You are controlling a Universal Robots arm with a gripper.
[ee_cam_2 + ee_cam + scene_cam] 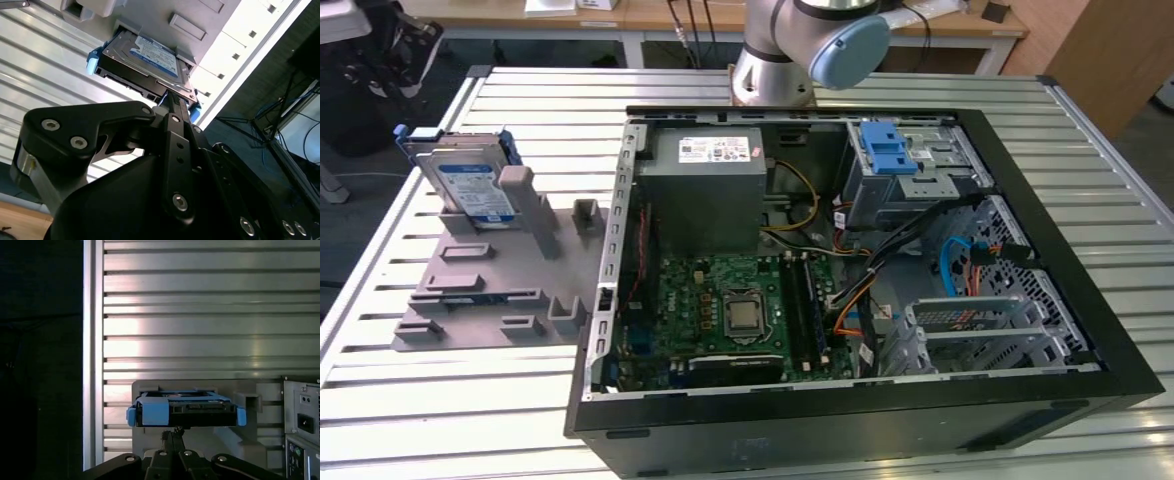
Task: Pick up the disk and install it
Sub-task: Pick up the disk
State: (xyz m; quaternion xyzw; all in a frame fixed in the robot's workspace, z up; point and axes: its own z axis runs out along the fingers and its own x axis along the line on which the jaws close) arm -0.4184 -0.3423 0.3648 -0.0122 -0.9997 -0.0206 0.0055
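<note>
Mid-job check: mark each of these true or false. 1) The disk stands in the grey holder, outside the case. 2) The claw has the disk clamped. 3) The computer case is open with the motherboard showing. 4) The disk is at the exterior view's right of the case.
1) True: the disk stands on edge in the grey holder on the table.
2) False: the claw is shut and holds nothing. The disk sits free in the holder.
3) True: the computer case lies open, and the motherboard is in plain sight.
4) False: the disk is at the exterior view's left of the case.
</note>
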